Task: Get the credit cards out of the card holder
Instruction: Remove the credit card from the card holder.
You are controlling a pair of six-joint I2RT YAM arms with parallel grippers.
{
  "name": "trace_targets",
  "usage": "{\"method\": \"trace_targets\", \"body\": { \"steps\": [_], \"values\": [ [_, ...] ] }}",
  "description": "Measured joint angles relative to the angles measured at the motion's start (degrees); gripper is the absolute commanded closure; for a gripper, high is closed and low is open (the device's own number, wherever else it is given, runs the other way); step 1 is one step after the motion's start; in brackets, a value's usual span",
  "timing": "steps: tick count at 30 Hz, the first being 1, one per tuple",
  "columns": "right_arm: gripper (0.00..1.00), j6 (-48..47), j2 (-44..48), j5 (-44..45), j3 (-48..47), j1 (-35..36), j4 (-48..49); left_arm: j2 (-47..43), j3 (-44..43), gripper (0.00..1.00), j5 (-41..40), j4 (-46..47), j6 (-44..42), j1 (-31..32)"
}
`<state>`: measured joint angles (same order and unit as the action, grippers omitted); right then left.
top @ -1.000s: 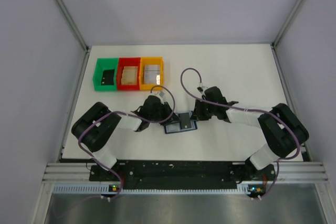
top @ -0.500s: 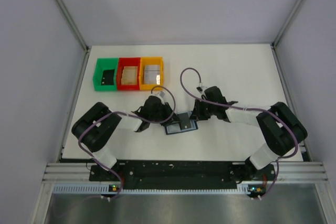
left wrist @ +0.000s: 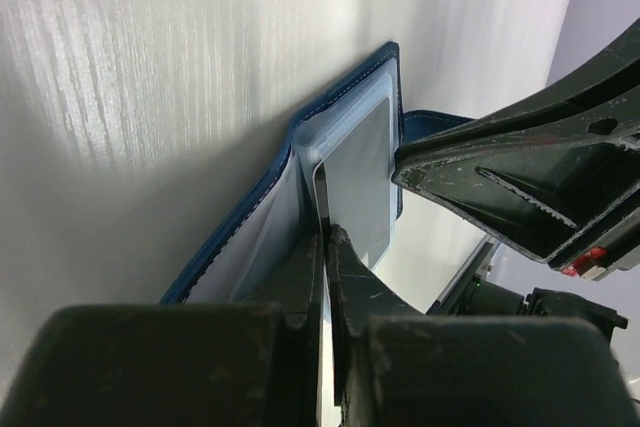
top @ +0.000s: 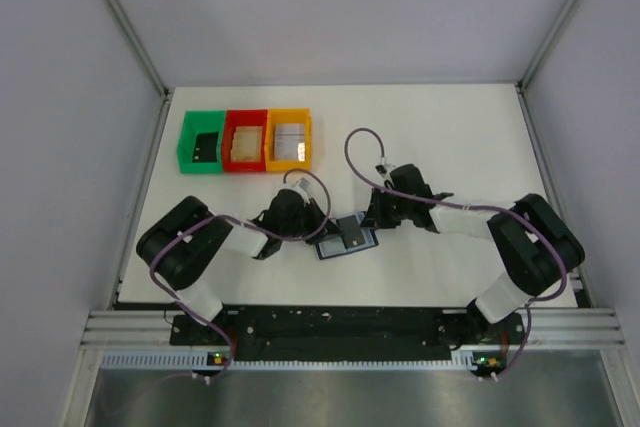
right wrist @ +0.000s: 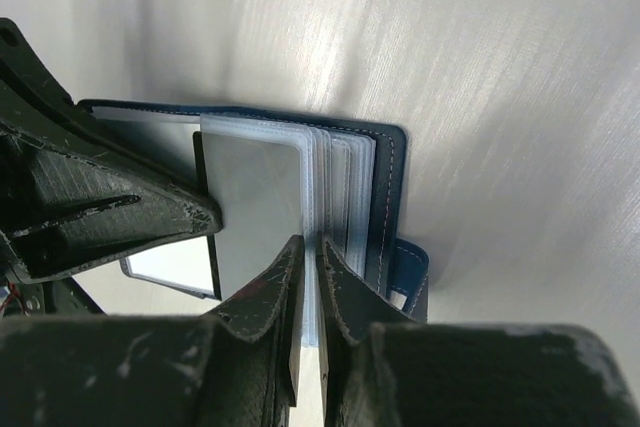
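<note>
The dark blue card holder [top: 333, 247] lies open on the white table between my two grippers. In the left wrist view its blue cover [left wrist: 240, 215] and a clear sleeve show. A silvery-grey credit card [left wrist: 360, 182] sits in the sleeve, and my left gripper [left wrist: 326, 239] is shut on the card's near edge. My right gripper [right wrist: 311, 247] is shut on a clear sleeve page of the holder [right wrist: 388, 197], next to the same card [right wrist: 255, 197]. From above, the left gripper [top: 320, 230] and right gripper [top: 368, 221] are on either side of the card [top: 350, 231].
Green bin [top: 201, 143], red bin [top: 245, 140] and orange bin [top: 289, 139] stand in a row at the back left, each with something flat inside. The right gripper's fingers [left wrist: 520, 177] crowd the left wrist view. Grey walls enclose the table.
My left gripper has barely moved. The holder has turned slightly. The right arm has barely moved.
</note>
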<state>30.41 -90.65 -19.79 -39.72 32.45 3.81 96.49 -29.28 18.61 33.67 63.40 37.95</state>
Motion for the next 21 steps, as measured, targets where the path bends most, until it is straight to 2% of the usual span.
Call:
{"method": "trace_targets", "body": {
  "steps": [3,6,18,21],
  "values": [
    [0.78,1.0,0.1,-0.9,0.7,-0.5,1.2,-0.2,1.7,1.0,0.0,2.7,0.4,0.0],
    [0.7,2.0,0.6,-3.1,1.8,-1.1,2.7,-1.2,3.8,1.0,0.2,5.8,0.6,0.2],
    [0.71,2.9,2.2,-7.2,3.5,-1.6,6.2,-1.9,9.2,1.0,1.4,18.5,1.4,0.0],
    [0.75,2.8,2.2,-7.3,3.7,-1.8,6.6,-1.9,9.6,1.0,1.5,19.7,1.4,0.0]
  ]
}}
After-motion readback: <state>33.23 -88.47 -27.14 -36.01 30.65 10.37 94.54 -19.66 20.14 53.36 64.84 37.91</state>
